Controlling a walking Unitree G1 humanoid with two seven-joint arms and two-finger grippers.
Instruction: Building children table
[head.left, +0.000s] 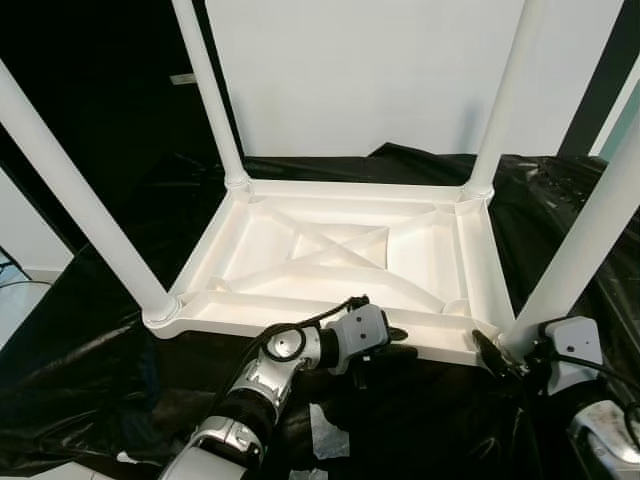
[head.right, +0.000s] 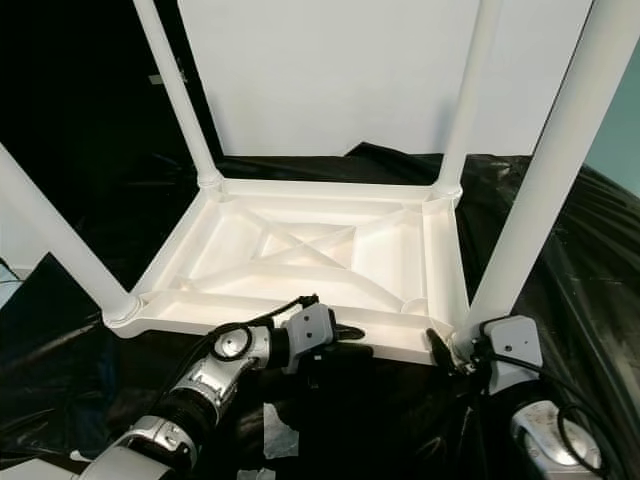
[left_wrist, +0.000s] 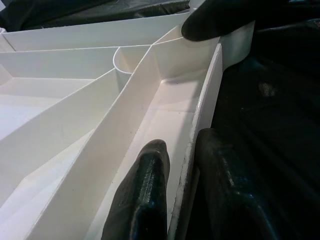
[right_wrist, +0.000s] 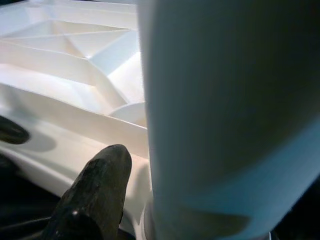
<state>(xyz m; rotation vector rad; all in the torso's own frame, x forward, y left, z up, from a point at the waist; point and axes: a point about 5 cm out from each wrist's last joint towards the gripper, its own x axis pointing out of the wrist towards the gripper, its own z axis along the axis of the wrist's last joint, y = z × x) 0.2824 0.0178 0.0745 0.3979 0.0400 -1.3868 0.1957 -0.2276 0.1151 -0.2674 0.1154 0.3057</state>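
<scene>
A white children's table (head.left: 300, 308) lies upside down on black sheeting, its ribbed underside facing up. Its legs stand upright at the corners: near left leg (head.left: 80, 210), far left leg (head.left: 210, 90), far right leg (head.left: 505, 90), near right leg (head.left: 585, 240). My left gripper (head.left: 395, 342) is shut on the table's near rim (left_wrist: 205, 110), with one finger inside the wall and one outside. My right gripper (head.left: 490, 352) sits at the base of the near right leg (right_wrist: 225, 110). One of its fingers (right_wrist: 95, 200) presses beside the leg and the other is hidden behind it.
Crumpled black plastic sheeting (head.left: 90, 360) covers the floor all round the table. A white wall panel (head.left: 370, 70) stands close behind the far legs. A scrap of white paper (head.left: 325, 435) lies on the sheeting just in front of me.
</scene>
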